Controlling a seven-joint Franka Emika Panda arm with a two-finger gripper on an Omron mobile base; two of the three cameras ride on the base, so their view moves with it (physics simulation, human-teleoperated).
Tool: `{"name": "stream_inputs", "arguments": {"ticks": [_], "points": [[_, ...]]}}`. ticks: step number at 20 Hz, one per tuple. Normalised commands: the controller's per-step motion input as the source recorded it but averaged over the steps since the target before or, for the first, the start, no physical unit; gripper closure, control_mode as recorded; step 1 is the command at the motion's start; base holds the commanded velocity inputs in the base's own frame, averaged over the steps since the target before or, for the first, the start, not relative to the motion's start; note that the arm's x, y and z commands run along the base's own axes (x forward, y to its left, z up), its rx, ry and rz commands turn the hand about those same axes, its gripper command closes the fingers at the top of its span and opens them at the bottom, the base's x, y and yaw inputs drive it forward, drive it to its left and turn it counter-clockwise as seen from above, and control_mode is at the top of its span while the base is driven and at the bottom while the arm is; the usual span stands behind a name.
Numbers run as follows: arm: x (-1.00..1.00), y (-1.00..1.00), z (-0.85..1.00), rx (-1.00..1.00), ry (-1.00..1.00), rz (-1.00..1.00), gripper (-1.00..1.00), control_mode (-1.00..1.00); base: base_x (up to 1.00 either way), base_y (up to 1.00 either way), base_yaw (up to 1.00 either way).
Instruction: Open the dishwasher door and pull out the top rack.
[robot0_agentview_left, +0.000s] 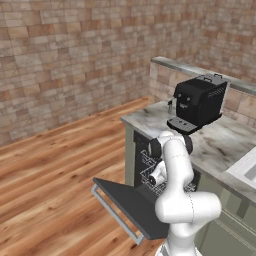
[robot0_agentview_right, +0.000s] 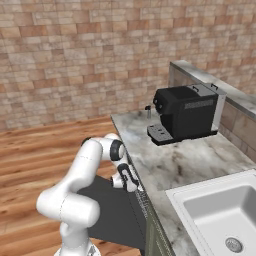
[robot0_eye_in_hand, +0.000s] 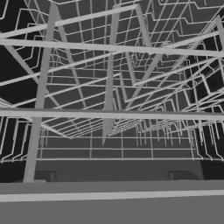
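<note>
The dishwasher door (robot0_agentview_left: 131, 206) is folded only partly down, slanting up and outward over the wooden floor (robot0_agentview_left: 50, 170), its silver bar handle (robot0_agentview_left: 114, 214) along the near left edge in the left base view. That view also shows the top rack (robot0_agentview_left: 150, 170), a silver wire basket in the dark opening under the marble table (robot0_agentview_left: 220, 145), with the arm's hand reaching into it. In the right base view the door (robot0_agentview_right: 107, 210) shows as a dark slab behind the white arm, and the gripper (robot0_agentview_right: 131, 184) sits at the table edge, beside a black coffee machine (robot0_agentview_right: 187, 112) and a white sink (robot0_agentview_right: 225, 215). The hand view looks close into the rack's wire grid (robot0_eye_in_hand: 109, 113). The fingers are spread wide, released, grasping nothing.
</note>
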Motion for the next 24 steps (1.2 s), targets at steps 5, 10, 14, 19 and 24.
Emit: {"name": "stream_inputs", "arguments": {"ticks": [5, 10, 14, 19, 24], "points": [[-0.01, 0.44, -0.49, 0.20, 0.12, 0.07, -1.00, -1.00, 0.00, 0.00, 0.00], [-0.14, 0.61, -0.46, 0.19, 0.12, 0.04, -1.00, -1.00, 0.00, 0.00, 0.00], [-0.22, 0.64, -0.46, 0.20, 0.12, 0.00, -1.00, -1.00, 0.00, 0.00, 0.00], [-0.25, 0.66, -0.43, 0.21, 0.12, 0.00, -1.00, -1.00, 0.00, 0.00, 0.00], [-0.26, 0.68, -0.41, 0.19, 0.08, 0.00, -1.00, -1.00, 0.00, 0.00, 0.00]]}}
